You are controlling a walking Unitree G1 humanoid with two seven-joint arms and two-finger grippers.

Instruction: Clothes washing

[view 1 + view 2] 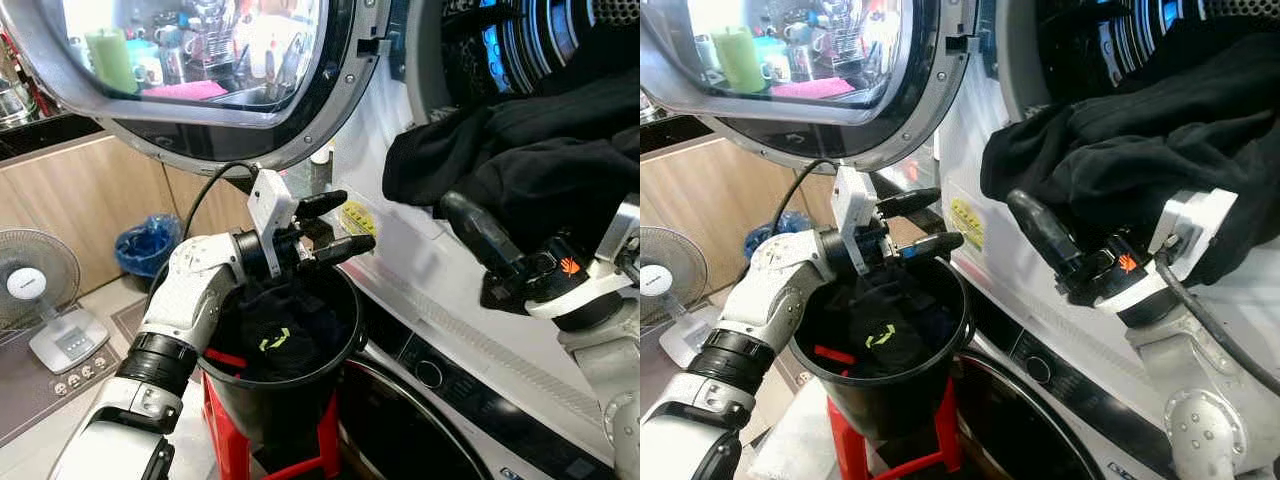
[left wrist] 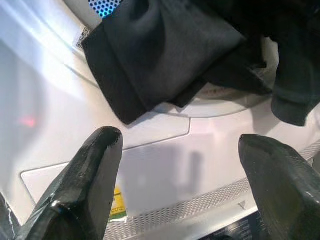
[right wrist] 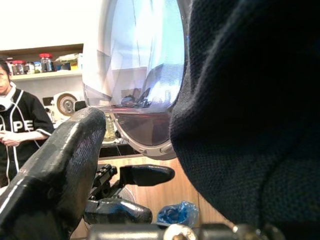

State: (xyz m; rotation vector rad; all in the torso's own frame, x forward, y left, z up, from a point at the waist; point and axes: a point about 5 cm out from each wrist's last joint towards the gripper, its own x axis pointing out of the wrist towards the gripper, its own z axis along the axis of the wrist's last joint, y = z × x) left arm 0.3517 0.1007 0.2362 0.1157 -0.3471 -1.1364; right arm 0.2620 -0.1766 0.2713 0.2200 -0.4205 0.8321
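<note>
A heap of black clothes (image 1: pixel 520 150) hangs out of the upper washer's drum opening (image 1: pixel 545 40) and over its lip. My right gripper (image 1: pixel 500 200) is pressed up under this heap and stands open. One of its fingers (image 1: pixel 478 235) sticks out bare below the cloth, while the cloth covers the other. My left gripper (image 1: pixel 345 225) is open and empty above the black bucket (image 1: pixel 260 410). It points at the washer's white front (image 2: pixel 150 170). Dark clothes (image 1: pixel 280 340) with a yellow-green mark lie in the bucket.
The round washer door (image 1: pixel 200 60) hangs open above my left arm. The bucket stands on a red stool (image 1: pixel 215 430) beside a lower machine's dark door (image 1: pixel 400 420). A fan (image 1: pixel 35 290) and a blue bag (image 1: pixel 145 245) sit at the left. A person (image 3: pixel 15 130) stands behind.
</note>
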